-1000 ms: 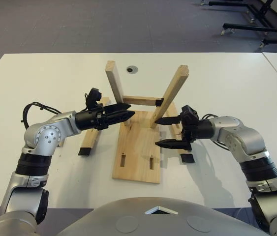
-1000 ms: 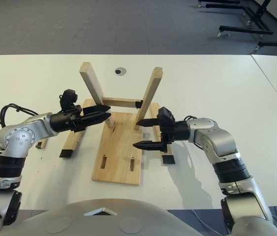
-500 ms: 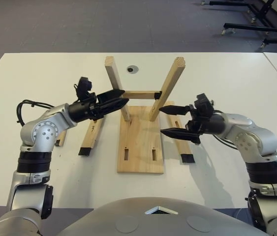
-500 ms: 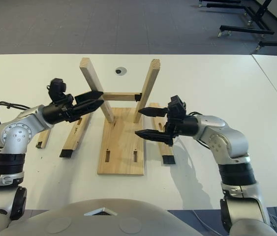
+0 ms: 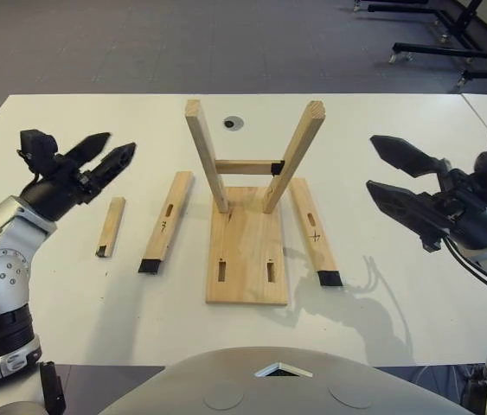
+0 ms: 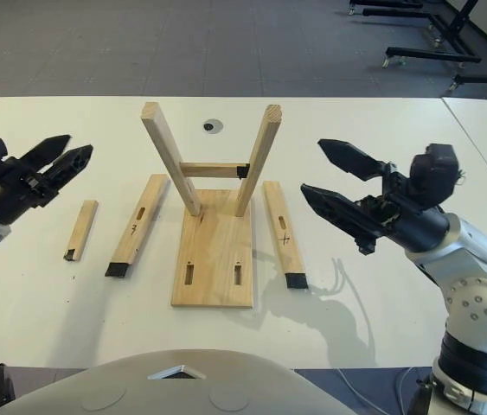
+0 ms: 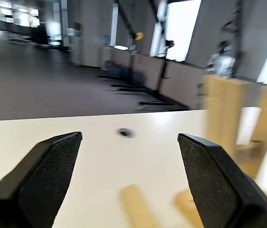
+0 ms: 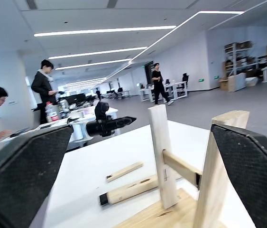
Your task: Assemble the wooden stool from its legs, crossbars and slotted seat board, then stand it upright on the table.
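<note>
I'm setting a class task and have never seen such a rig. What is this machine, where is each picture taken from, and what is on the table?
This is a humanoid robot with two arms, each ending in a two-fingered gripper. Two pictures look down from its head; two come from cameras on its wrists. On the table lies a slotted seat board with two legs standing on it, joined by a crossbar. Two longer pieces and a short piece lie flat beside it. The left gripper and right gripper hang open above the table, holding nothing.
</note>
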### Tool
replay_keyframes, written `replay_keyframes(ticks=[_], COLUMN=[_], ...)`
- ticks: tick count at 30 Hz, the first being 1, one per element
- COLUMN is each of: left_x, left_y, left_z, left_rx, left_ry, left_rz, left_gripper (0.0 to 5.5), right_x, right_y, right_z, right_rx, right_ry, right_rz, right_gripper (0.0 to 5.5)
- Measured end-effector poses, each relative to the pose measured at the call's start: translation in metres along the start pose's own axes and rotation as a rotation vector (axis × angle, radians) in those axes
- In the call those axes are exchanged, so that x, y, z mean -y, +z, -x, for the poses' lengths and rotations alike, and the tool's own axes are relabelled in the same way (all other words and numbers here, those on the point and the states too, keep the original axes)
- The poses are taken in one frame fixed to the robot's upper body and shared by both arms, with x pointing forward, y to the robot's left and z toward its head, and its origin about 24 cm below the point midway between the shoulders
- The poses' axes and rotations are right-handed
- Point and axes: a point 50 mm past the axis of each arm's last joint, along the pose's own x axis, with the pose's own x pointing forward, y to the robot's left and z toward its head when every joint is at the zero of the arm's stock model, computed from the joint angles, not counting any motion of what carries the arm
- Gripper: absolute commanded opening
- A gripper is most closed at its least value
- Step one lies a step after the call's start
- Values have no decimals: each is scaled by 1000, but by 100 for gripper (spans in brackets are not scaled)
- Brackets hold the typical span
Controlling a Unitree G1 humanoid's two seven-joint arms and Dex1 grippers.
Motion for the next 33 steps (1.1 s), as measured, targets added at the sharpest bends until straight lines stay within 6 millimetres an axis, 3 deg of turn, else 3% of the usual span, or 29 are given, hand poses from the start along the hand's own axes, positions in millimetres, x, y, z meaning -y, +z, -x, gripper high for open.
replay_keyframes(ticks=[4,7,10,15,18,23,33], left_x=[8,18,9,1,10,18,19], left_y=[-34,-63,-84,-92,-105,-105,-105], left_z=[8,22,35,48,56,58,64], left_rx=[-111,-221,-373,-494,-600,-675,-710], left_ry=[139,164,288,353,288,203,193], left_rz=[-75,-25,-47,-91,-50,-40,-40], left_gripper=[370,370,370,370,370,370,235], right_x=[-7,-9,-7,-24,-26,-25,-30], right_y=[6,5,3,-1,0,10,11], right_z=[-2,-2,-5,-17,-19,-25,-35], right_rx=[64,70,101,125,189,197,181], right_ry=[-79,-118,-201,-185,-213,-219,-198], right_rz=[0,-10,-42,-76,-115,-82,-77], right_gripper=[536,536,536,536,536,536,536])
